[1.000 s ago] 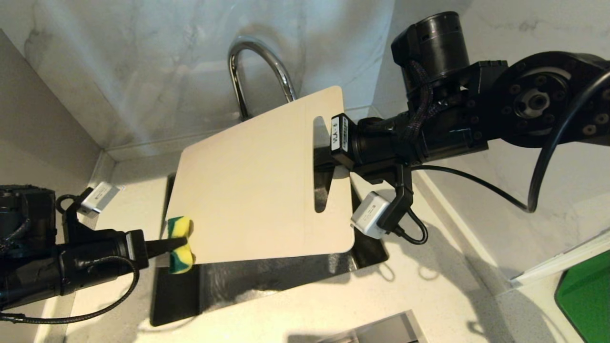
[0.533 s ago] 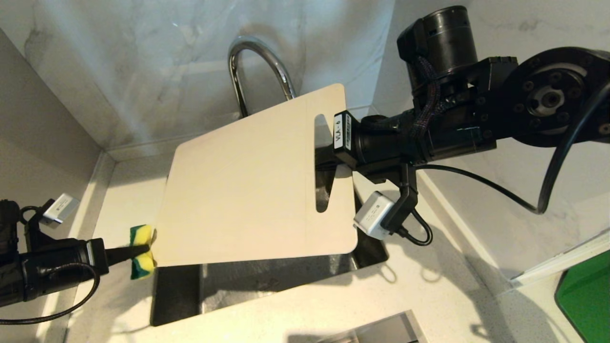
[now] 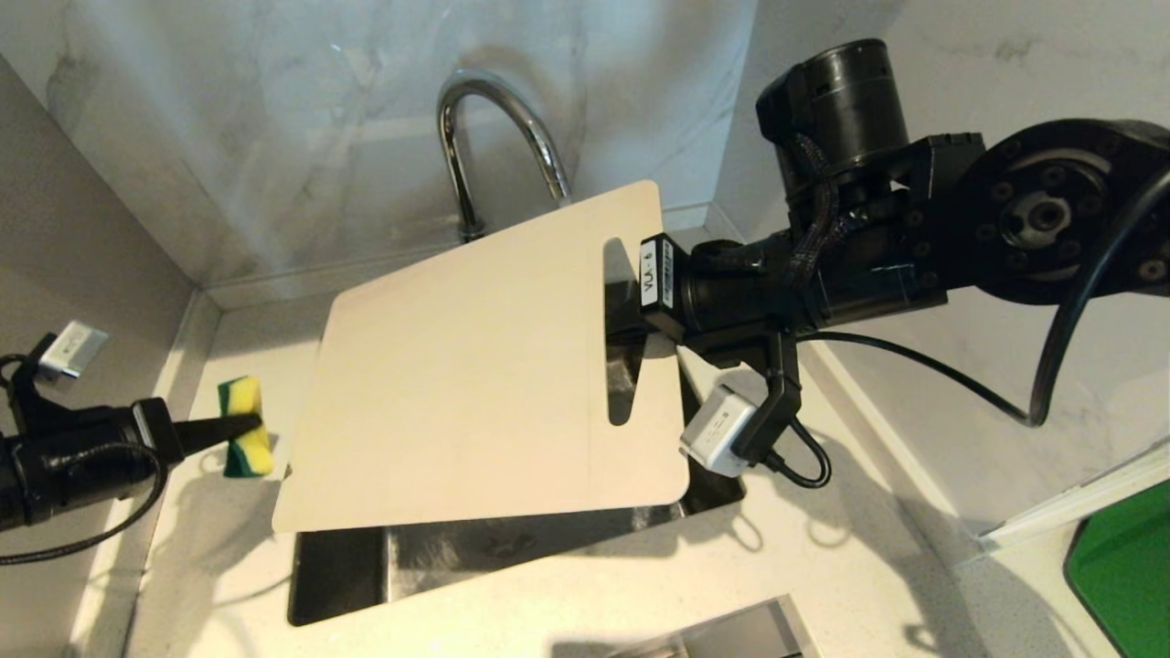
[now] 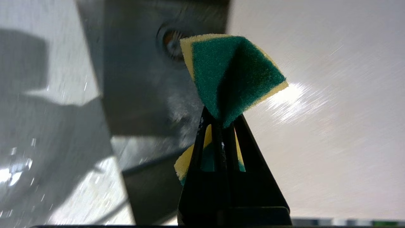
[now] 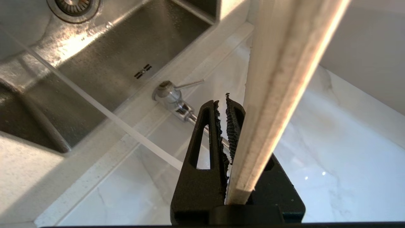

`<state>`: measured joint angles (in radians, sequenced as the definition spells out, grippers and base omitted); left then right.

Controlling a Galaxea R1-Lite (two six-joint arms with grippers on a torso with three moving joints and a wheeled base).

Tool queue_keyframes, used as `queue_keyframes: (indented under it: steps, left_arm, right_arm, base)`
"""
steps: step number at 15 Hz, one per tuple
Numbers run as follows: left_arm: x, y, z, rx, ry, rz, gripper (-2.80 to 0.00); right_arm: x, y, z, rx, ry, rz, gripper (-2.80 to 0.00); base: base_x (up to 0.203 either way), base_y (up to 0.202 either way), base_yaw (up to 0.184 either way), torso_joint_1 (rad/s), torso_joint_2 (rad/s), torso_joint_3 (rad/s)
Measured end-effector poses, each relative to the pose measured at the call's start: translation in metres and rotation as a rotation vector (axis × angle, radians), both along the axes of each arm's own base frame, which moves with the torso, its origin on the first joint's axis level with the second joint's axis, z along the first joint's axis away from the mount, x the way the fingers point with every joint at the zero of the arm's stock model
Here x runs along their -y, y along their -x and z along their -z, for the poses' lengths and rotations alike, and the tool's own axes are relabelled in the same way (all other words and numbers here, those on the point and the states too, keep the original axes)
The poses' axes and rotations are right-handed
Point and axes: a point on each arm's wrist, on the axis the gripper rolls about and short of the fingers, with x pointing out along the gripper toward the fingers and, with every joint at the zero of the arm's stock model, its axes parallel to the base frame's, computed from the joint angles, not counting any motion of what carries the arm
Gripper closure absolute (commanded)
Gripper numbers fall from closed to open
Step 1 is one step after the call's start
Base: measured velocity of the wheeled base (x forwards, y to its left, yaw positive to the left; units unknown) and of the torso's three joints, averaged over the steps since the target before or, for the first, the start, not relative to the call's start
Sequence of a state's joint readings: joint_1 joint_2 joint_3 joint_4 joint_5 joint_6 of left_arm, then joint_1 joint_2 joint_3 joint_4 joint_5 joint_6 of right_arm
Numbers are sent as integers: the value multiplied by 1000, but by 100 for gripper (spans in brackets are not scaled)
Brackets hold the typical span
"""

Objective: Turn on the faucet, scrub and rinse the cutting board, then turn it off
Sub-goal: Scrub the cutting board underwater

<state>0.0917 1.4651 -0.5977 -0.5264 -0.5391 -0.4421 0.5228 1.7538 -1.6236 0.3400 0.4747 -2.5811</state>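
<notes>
Head view: we hold the cutting board (image 3: pixel 475 366) tilted over the sink (image 3: pixel 512 548), our right tool (image 3: pixel 631 315) clamped on its edge beside the slot handle. The faucet (image 3: pixel 494 137) stands behind the board, its spout arching above the board's far edge. Our left tool (image 3: pixel 242 425) is off to the board's left, apart from it, squeezing a yellow-green sponge (image 3: pixel 239 429) over the table (image 3: pixel 640 585). A green flat object (image 3: pixel 1124 567) lies well to the board's right.

Left wrist view: left tool (image 4: pixel 221 123) is pinched tight on the sponge (image 4: pixel 231 72), which folds and bulges on either side of the grip, so it is soft and compressible. The sink wall (image 4: pixel 136 79) lies past the sponge; the board is not clearly told here.

Right wrist view: right tool (image 5: pixel 226 110) is clenched on the board's (image 5: pixel 278 95) thin edge, seen end-on. Beyond the board, the faucet base and its thin side lever (image 5: pixel 190 84) sit at the sink (image 5: pixel 95 63) rim. A thin clear line near the faucet could be a running stream; we cannot tell.

Handling, as we judge it: the board looks stiff, thin and light, likely slippery when wet. One-edge grip means scrubbing far from the tool could lever it; the slot end is the sensible hold.
</notes>
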Motion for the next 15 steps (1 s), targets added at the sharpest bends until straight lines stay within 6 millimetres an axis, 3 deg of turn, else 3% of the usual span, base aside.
queue_keyframes:
  steps: [4,8,11,15]
  left_arm:
    - [6,-4,-61,88,99,-4,0]
    - [35,4,-111,184,194,103,0]
    - [46,7,-126,214,230,153,0]
    - [48,8,-130,216,254,160,0]
  right_arm:
    - [4,-8,20,-15,-8,32,0]
    - [6,-25,38,-14,-12,56,0]
    - [6,-42,53,-29,-3,76,0]
    - [14,-69,72,-66,6,110,0]
  base:
    - [0,0,0,0,0,0]
    - [0,0,0,0,0,0]
    - [0,0,0,0,0,0]
    - [0,0,0,0,0,0]
